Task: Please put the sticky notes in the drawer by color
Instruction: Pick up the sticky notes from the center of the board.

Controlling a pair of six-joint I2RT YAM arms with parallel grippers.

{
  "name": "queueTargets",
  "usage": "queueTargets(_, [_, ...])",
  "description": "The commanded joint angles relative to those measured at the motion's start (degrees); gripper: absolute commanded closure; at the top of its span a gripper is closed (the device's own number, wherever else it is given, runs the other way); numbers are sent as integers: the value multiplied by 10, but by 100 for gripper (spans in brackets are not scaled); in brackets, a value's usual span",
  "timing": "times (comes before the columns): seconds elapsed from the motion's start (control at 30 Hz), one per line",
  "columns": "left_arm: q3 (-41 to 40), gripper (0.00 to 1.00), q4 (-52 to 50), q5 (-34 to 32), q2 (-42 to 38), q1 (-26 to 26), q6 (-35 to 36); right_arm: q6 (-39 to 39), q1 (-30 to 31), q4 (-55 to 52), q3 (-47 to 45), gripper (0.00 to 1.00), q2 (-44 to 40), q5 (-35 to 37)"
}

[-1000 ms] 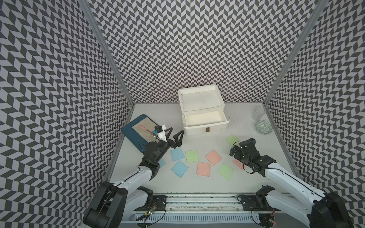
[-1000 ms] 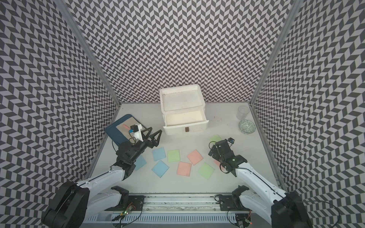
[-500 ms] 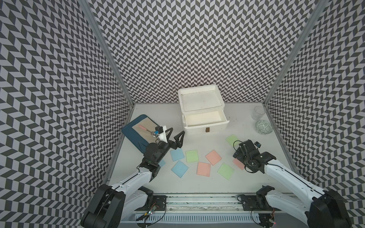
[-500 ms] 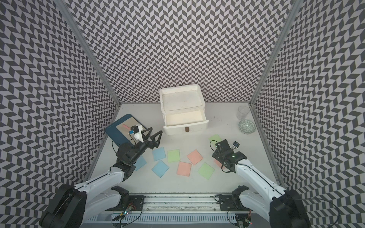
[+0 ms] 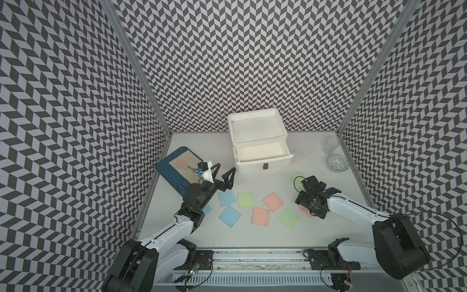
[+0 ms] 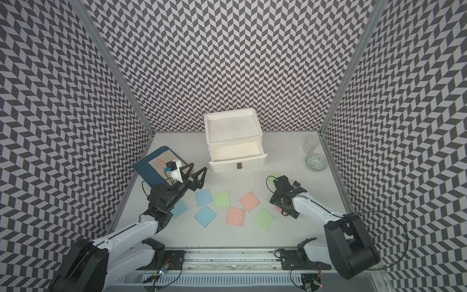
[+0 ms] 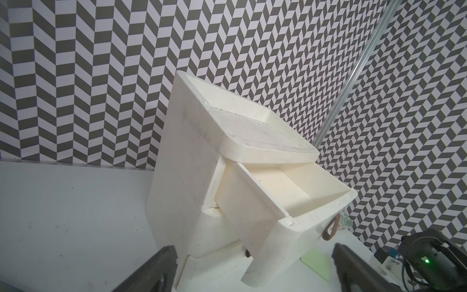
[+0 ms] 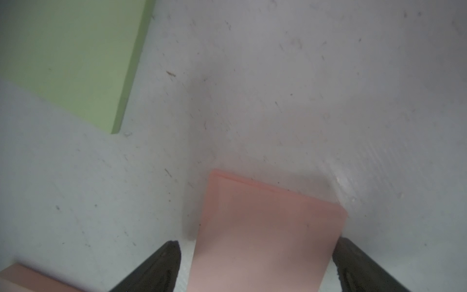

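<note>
The pink sticky note (image 8: 267,227) lies flat on the table (image 8: 278,101) between the jaws of the wide-open, empty right gripper (image 8: 256,244), its sides running roughly along the gripper's reach, near-square with no clear long axis, while the left gripper (image 5: 225,169) hovers wide open and empty near the drawer (image 5: 262,154).

We count nine sticky notes (image 5: 245,199), blue, green and pink, lying flat and scattered on the worktop (image 5: 252,235) before the white drawer box (image 5: 255,131). Its top drawer (image 5: 261,153) stands pulled out.
</note>
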Motion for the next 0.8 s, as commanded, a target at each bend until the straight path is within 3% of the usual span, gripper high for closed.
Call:
queueTargets(0.0, [1,0,-2,-5,-10,-2,8,-13,-13,21,-32,7,6,-30])
queueTargets(0.17, [-1,1,1,-5,-8,-2,8,-26,-14,30,-28,16,9,-37])
queueTargets(0.53, [-4,1,3,-5,-13,-3,8,-43,-2,17,-12,7,5,-26])
queueTargets(0.77, [-5,1,6,-3,-14,-3,8,-26,28,14,-11,8,16,-15])
